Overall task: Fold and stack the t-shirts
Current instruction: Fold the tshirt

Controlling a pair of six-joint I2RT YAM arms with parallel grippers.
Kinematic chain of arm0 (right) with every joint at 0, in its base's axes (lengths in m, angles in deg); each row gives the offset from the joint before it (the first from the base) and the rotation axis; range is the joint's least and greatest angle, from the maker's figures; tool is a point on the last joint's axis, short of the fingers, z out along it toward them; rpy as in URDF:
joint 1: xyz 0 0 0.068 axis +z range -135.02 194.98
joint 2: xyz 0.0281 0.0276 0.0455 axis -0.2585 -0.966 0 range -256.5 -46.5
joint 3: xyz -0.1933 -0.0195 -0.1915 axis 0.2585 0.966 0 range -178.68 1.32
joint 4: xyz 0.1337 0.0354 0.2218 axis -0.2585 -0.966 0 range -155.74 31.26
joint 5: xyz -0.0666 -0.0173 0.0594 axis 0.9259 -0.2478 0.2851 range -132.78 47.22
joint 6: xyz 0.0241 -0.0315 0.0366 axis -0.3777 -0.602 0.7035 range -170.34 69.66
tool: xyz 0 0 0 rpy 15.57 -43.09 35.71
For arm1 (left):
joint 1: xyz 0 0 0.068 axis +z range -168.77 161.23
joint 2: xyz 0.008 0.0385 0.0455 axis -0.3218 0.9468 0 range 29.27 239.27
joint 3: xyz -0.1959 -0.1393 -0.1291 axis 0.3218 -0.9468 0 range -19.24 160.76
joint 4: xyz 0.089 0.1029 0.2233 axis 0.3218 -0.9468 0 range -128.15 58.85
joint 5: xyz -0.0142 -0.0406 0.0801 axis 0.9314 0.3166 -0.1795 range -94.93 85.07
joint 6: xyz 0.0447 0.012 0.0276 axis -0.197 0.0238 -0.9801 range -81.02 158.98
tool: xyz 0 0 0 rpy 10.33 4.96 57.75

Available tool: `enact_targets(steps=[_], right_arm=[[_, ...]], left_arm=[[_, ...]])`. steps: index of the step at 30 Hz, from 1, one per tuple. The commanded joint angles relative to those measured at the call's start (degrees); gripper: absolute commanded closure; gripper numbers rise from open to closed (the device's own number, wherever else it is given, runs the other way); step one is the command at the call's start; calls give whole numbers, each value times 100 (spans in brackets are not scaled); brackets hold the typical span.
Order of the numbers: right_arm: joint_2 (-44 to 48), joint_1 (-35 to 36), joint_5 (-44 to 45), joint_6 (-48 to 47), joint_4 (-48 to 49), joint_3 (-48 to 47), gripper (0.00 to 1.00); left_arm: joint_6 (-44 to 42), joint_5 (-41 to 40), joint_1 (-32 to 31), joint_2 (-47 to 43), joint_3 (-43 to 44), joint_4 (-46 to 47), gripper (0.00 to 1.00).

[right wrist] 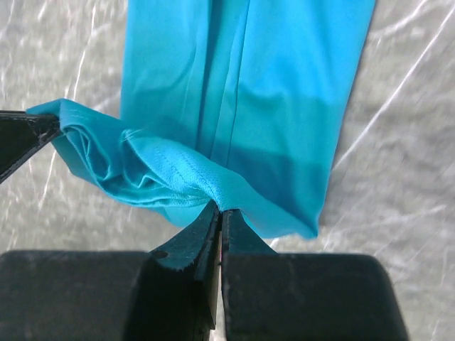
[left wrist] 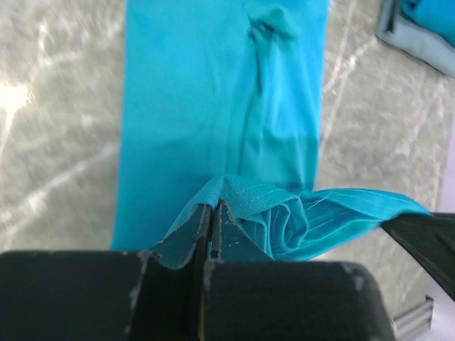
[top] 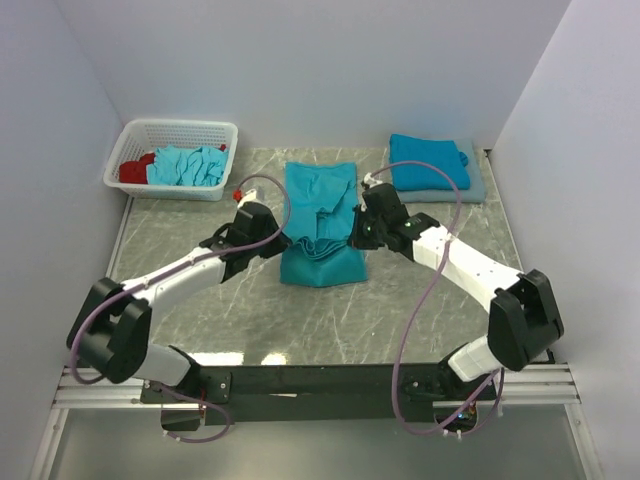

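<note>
Left gripper (left wrist: pixel 208 217): clamped tight on the near hem of the t-shirt being folded (top: pixel 320 205), at that hem's left corner, cloth bunched between the fingers.
Right gripper (right wrist: pixel 219 217): closed on the same hem at its right corner (the stitched edge runs straight into the fingers).
T-shirt in work: centre of the tabletop (top: pixel 180 330), already a long narrow strip running near to far; its near end is lifted and sags between the two grippers, the far part lies flat.
Folded pile (top: pixel 428 162): one folded teal t-shirt on a folded grey one (top: pixel 478 188) at the far right.
Waiting t-shirts (top: pixel 190 165): crumpled in the white basket (top: pixel 135 135) at the far left, beside something red (top: pixel 133 171).
Step in hand: likely the lengthwise fold, near hem carried over toward the far end.
Next move calls for: both grippers travelling together and level toward the far edge, keeping the hem taut, then lowering it square on the far end before letting go.
</note>
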Motion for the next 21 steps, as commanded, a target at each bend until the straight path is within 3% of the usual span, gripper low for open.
enact_targets(steps=[1, 17, 21], right_arm=[[-257, -135, 153, -248, 134, -512, 99], [-1339, -698, -75, -424, 152, -1531, 99], [-1629, -803, -329, -503, 178, -1699, 99]], left_arm=[[-339, 235, 177, 299, 428, 297, 99], [-743, 762, 748, 1539, 1351, 667, 96], [-796, 904, 810, 1777, 1527, 746, 85]])
